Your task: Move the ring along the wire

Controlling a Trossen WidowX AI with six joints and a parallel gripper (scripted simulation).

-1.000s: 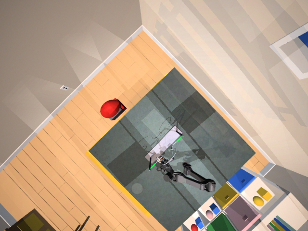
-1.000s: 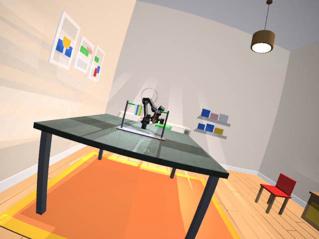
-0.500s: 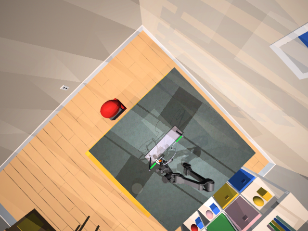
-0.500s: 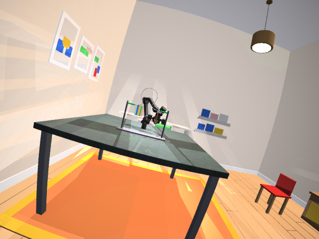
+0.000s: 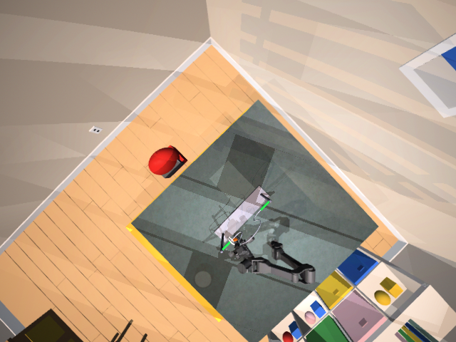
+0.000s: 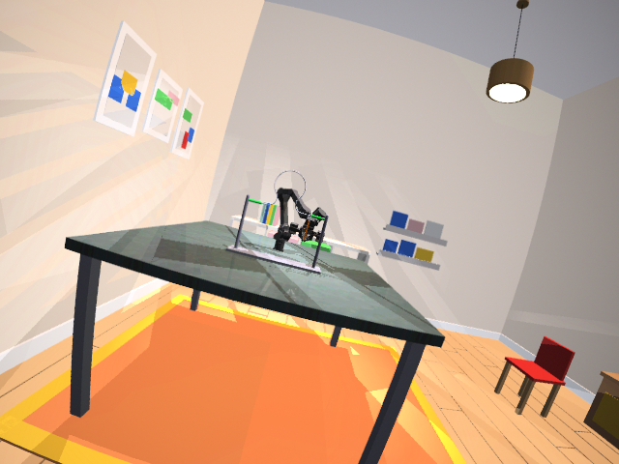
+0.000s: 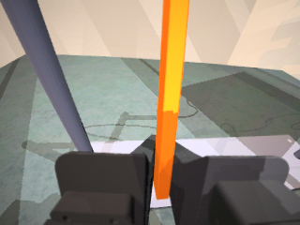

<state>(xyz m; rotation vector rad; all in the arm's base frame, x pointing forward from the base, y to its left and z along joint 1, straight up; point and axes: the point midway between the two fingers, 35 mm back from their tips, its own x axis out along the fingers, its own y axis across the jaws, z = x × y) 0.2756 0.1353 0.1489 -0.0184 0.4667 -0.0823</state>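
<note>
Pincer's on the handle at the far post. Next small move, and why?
Probably a short slide along the wire toward the far green section. The pincer is shut on the orange handle, the ring sits by the far green section, and the grey wire is behind it.

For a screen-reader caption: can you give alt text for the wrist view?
The gripper is shut on an upright orange handle. A grey post leans at left, over a pale base plate on the table.
</note>
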